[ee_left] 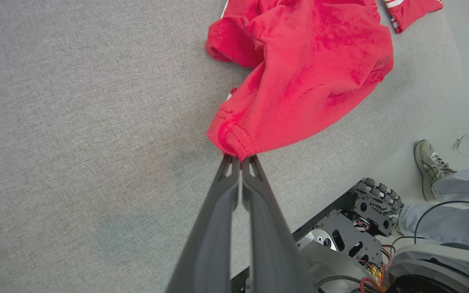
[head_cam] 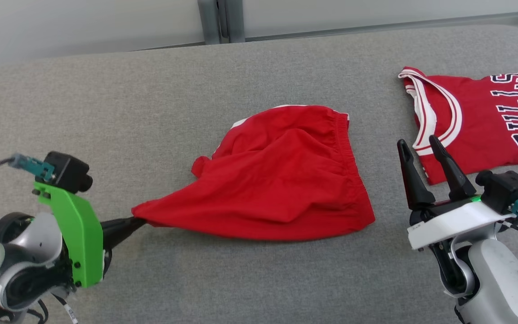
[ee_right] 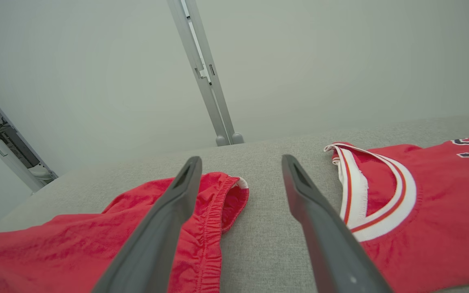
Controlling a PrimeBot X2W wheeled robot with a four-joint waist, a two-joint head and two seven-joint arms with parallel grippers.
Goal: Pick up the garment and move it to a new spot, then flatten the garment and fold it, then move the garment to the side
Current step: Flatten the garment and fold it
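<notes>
Red shorts lie crumpled mid-table. Our left gripper is pinching 1 corner of them, pulled to a point at their left end. Our right gripper stands spread and holds nothing, just right of the shorts, beside a flat jersey.

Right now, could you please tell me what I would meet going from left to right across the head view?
left gripper → red shorts → red Bulls jersey
</notes>
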